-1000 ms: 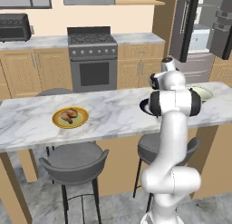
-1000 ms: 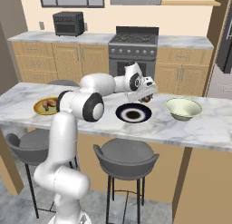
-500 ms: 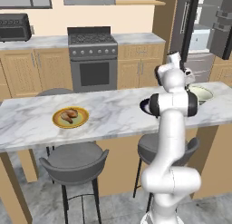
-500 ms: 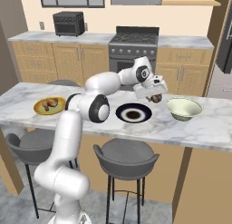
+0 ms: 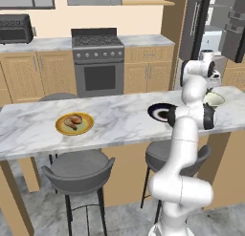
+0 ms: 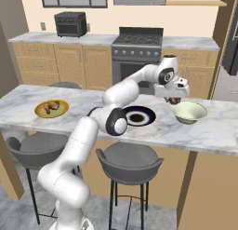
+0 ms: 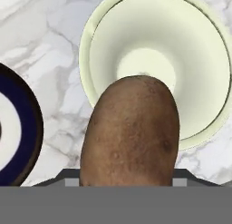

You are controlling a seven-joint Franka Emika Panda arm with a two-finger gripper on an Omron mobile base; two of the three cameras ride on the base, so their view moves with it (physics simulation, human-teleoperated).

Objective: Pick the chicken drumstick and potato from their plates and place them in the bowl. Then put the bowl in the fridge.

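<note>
The brown potato [image 7: 131,134] sits between my jaws and hides the fingertips in the hand view. My gripper [image 6: 174,98] is shut on the potato [image 6: 174,101], held just above the near-left rim of the cream bowl [image 6: 189,112]. The bowl [image 7: 201,55] is empty, and it also appears at the counter's right end [image 5: 214,99]. Left of the bowl lies the navy plate [image 6: 138,117], with nothing on it [image 7: 20,128]. Far to the left, the chicken drumstick [image 5: 73,121] rests on the yellow plate [image 5: 86,127]. The dark fridge [image 5: 225,25] stands at the back right.
The marble counter [image 5: 119,115] runs across the view, with two grey stools [image 5: 79,166] in front of it. A stove [image 5: 98,63] and wooden cabinets line the back wall. A toaster oven [image 6: 70,24] sits on the rear counter.
My arm has swung right from above the navy plate to above the bowl's rim, carrying the potato with it. The plates, drumstick and bowl have stayed put.
</note>
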